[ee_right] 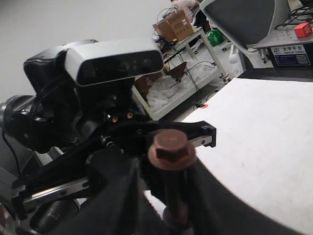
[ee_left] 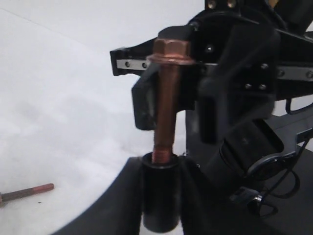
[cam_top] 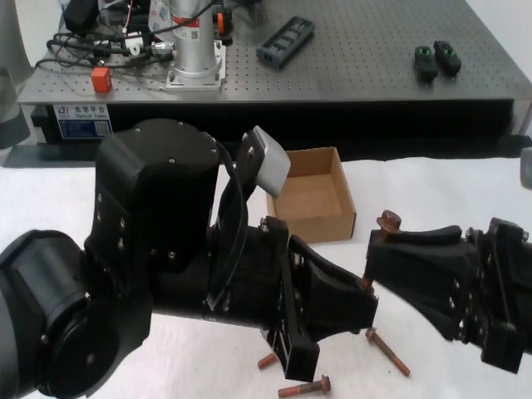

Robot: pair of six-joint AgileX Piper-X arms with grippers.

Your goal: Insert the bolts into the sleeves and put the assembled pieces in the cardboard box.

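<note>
While the right gripper [ee_right: 171, 203] pinches a copper bolt [ee_left: 166, 107] just under its head to keep it upright, the left gripper [ee_left: 159, 218] clamps a black sleeve [ee_left: 159, 188] mouth-up, so the bolt's tip sits just inside the bore. Spare bolts [cam_top: 387, 351] lie on the white bench [cam_top: 432, 191]. The cardboard box [cam_top: 312, 195] stands beyond, ready for finished pieces.
</note>
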